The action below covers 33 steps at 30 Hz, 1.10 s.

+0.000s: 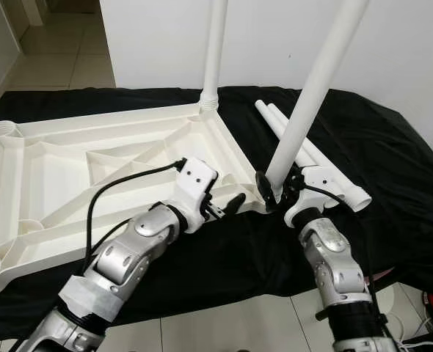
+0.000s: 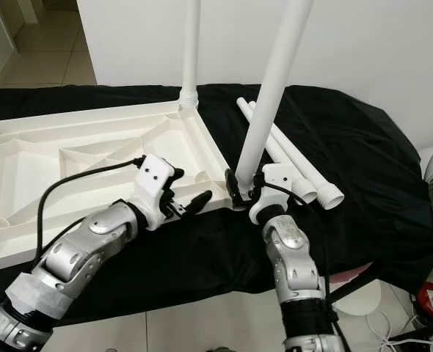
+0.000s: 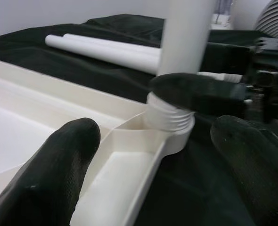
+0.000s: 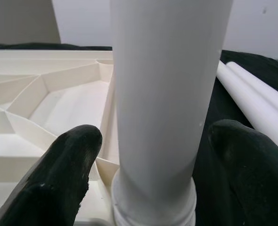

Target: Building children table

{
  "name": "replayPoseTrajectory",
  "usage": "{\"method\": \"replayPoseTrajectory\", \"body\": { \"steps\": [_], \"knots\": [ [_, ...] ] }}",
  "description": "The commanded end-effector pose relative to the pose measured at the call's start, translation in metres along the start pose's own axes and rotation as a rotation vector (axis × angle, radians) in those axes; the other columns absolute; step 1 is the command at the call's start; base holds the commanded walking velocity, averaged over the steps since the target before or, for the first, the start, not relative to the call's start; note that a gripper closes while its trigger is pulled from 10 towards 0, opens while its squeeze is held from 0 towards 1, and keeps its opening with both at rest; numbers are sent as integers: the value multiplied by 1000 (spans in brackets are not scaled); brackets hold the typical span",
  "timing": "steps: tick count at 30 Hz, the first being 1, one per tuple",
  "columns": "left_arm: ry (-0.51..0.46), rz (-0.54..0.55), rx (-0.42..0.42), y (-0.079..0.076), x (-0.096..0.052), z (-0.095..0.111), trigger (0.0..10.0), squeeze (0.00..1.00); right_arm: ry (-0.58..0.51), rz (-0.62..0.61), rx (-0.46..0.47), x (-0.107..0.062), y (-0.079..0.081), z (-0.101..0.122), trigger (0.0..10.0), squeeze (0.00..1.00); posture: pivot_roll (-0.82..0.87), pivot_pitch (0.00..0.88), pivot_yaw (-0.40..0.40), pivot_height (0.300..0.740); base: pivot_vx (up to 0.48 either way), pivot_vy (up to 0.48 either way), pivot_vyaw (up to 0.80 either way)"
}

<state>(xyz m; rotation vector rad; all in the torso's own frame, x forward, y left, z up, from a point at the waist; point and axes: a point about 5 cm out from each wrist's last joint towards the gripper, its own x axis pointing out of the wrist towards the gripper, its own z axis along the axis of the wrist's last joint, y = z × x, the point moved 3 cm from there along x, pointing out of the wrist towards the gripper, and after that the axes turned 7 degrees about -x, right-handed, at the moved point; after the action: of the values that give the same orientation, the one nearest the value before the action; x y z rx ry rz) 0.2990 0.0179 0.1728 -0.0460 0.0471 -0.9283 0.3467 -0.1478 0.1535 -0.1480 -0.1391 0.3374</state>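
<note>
The right gripper (image 1: 274, 192) is open around the smooth white plastic tube leg (image 1: 310, 99), whose threaded end is held in the near right corner socket of the upturned ribbed white plastic tabletop (image 1: 92, 169). The left gripper (image 1: 227, 207) is held open beside that corner, empty. The tabletop is laid on a black cloth (image 1: 378, 169), with two spare white tubes (image 1: 290, 132) near its right edge.

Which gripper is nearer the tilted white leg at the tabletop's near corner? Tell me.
Right. The right gripper straddles the tilted leg at its base; the left gripper sits beside it, over the tabletop corner.
</note>
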Motion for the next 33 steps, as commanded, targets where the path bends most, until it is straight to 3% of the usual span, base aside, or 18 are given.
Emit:
{"method": "replayPoseTrajectory", "body": {
  "steps": [1, 9, 17, 18, 19, 21, 22, 31, 32, 33],
  "knots": [
    [25, -121, -5, -15, 0, -5, 10000, 0, -3, 39, -26, 1, -1, -1, 10000, 0, 15, 22, -70, 740, 0, 0, 0],
    [44, -113, -17, -21, 4, -8, 10000, 0, 16, 202, -118, 15, 1, -11, 10000, 0, 28, 31, -61, 740, 0, 0, 0],
    [42, -105, -8, -18, 4, -5, 10000, 0, 29, 280, -136, 28, 0, -13, 10000, 0, 38, 35, -58, 740, 0, 0, 0],
    [41, -103, -8, -18, 4, -4, 10000, 0, 33, 286, -161, 31, -1, -13, 7176, 0, 42, 37, -58, 740, 0, 0, 0],
    [42, -102, -9, -18, 3, -4, 10000, 0, 37, 292, -173, 34, -3, -12, 3176, 0, 42, 37, -58, 740, 0, 0, 0],
    [42, -101, -9, -17, 3, -4, 10000, 0, 39, 297, -179, 36, -4, -11, 3176, 0, 42, 37, -58, 740, 0, 0, 0],
    [42, -100, -9, -18, 3, -4, 10000, 0, 44, 303, -188, 38, -4, -11, 0, 0, 46, 41, -59, 740, 0, 0, 0],
    [44, -94, -15, -17, 2, -3, 10000, 0, 85, 338, -157, 32, -6, -25, 0, 0, 46, 48, -60, 740, 0, 0, 0],
    [45, -95, -16, -18, 2, -3, 10000, 0, 96, 328, -143, 31, -7, -28, 2863, 0, 45, 49, -57, 740, 0, 0, 0],
    [45, -96, -16, -18, 2, -3, 10000, 0, 102, 319, -133, 31, -8, -30, 10000, 0, 45, 49, -57, 740, 0, 0, 0]
  ]
}}
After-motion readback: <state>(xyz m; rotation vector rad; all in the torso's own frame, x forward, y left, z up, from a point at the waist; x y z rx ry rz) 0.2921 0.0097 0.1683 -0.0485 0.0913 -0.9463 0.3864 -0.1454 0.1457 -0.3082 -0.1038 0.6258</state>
